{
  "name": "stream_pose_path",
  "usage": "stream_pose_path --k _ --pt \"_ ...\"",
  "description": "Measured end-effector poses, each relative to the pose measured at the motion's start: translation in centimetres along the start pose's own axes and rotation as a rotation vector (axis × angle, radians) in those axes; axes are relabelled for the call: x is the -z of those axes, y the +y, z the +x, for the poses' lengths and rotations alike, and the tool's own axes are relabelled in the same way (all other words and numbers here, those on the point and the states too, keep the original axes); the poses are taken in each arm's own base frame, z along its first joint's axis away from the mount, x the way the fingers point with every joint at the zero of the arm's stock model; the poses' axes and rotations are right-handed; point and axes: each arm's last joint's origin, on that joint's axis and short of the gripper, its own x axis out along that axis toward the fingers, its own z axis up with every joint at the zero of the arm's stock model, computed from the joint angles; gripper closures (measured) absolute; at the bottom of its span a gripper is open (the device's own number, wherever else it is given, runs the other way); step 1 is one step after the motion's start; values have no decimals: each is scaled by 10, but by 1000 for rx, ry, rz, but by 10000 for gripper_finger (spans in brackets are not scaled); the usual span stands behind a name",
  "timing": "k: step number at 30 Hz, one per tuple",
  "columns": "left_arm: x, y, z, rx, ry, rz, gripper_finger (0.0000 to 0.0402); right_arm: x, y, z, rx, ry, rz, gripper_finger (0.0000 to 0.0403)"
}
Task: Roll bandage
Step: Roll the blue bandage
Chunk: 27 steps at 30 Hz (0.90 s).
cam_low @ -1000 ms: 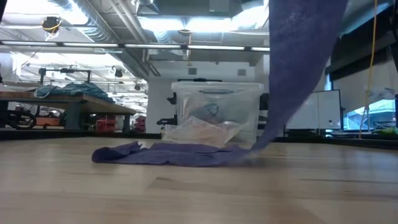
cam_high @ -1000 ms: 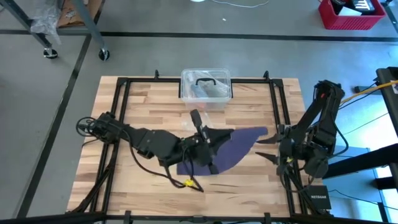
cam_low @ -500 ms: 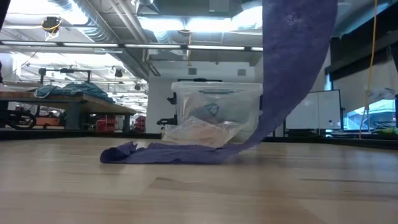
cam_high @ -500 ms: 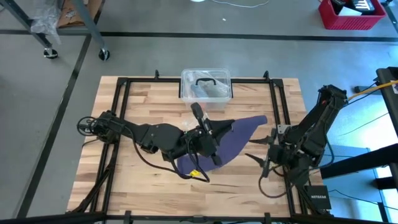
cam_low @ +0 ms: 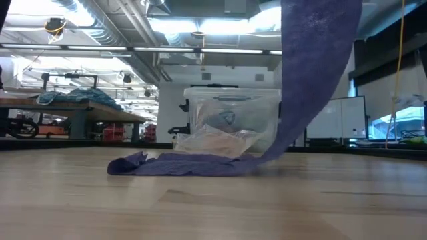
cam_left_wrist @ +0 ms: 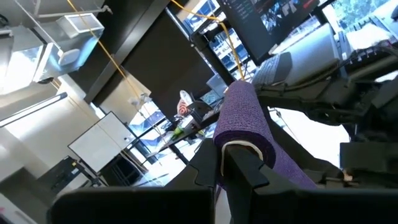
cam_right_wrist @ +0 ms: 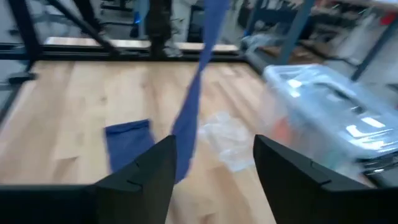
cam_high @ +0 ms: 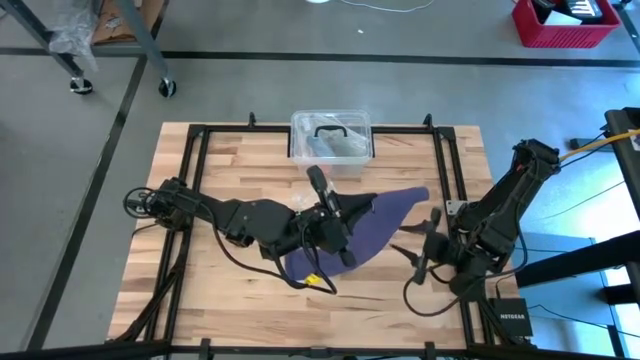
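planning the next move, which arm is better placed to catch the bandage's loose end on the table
Right, probably. The right gripper is open and empty near the bandage tail lying on the wood, while the left gripper is shut on the bandage's lifted end, holding it up.

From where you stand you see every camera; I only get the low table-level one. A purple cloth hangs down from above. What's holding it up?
Observer: The left gripper, shut on the bandage, holds it above the table's middle.
Visitor: Is the other arm helping?
Observer: No. The right gripper is open, empty, near the table's right edge.
Visitor: That box behind, anything on top?
Observer: The clear plastic box has a black handle on its lid.
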Motion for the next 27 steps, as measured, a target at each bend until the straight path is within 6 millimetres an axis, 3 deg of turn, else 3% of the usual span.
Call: stream_pose_path --k 4,14,27 --pt "0 0 0 -4 -2 12 398 2 3 0 -65 52 -1 189" --pt "3 -3 0 23 24 -44 396 6 7 9 -31 68 -83 189" --pt "-2 -8 -8 45 10 29 399 2 4 22 -102 168 10 189"
